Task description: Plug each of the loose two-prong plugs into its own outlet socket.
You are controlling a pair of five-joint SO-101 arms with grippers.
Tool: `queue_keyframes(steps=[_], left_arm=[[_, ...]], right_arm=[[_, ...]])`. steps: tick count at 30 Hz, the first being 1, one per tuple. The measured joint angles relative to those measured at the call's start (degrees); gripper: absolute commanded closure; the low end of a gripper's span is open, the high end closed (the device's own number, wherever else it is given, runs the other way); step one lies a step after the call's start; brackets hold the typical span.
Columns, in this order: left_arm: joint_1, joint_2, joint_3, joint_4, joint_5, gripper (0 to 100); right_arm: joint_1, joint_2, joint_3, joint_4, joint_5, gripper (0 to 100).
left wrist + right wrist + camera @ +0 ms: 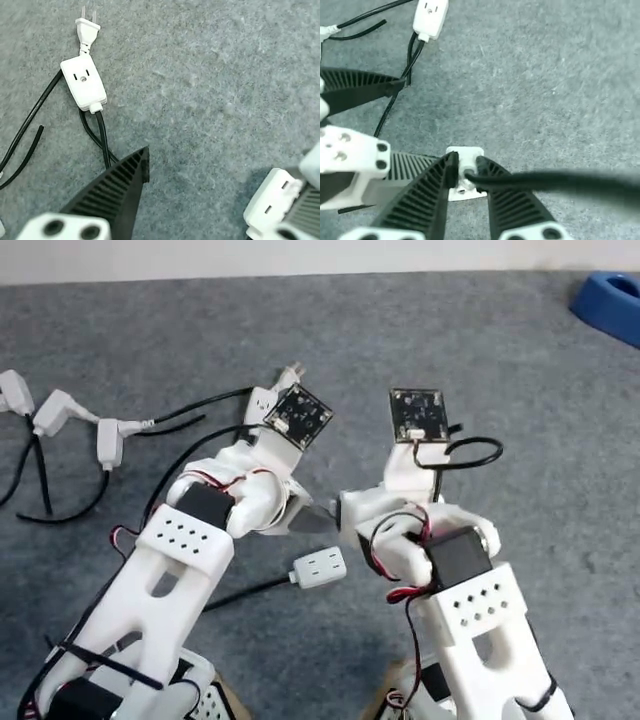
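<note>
Right hand [466, 160] points down at the fuzzy grey worktop [560, 90], its ribbed black fingers [427, 195] almost shut above a small, boxy white socket block [465, 151].

Grey carpet [560, 440] covers the whole table | blue tub [612, 300] at the far right corner | pale wall [300, 255] behind

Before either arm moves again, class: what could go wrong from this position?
1. The left gripper and right gripper crowd the same outlet block, so they may knock each other or shove it aside.
2. A black cable crosses close by the right gripper and could snag, dragging the block.
3. The two-prong plug beside the far outlet socket points its prongs away from it, so it would likely need turning before insertion.
</note>
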Motion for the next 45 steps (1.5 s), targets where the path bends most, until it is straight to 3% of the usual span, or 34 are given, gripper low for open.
queue_keyframes(steps=[16, 22, 26, 31, 34, 39, 45], left_arm=[[-1.85, 0.0, 0.0, 1.85, 0.0, 57], [-0.79, -4.66, 0.0, 3.25, 0.0, 57], [-9.32, -6.07, 0.0, 3.34, 0.09, 57], [-28.84, -6.42, 0.0, 3.25, 5.71, 57], [-37.19, -6.59, 0.44, 2.2, 6.59, 57], [-39.56, -6.59, 6.51, -0.53, 7.03, 57], [-42.29, -6.59, 15.82, -9.49, 7.03, 57]], right_arm=[[2.46, 0.62, 0.35, 0.09, 2.37, 99.3], [2.73, 9.32, 0.09, -0.09, 2.37, 99.3], [2.81, 14.95, -4.75, 2.02, 4.48, 99.3], [2.81, 20.48, -14.77, 8.88, 6.07, 99.3], [2.81, 23.3, -22.33, 14.15, 7.21, 99.3], [2.81, 28.84, -29.36, 22.59, 8.09, 99.3], [-1.41, 31.65, -29.98, 23.3, 8.09, 99.3]])
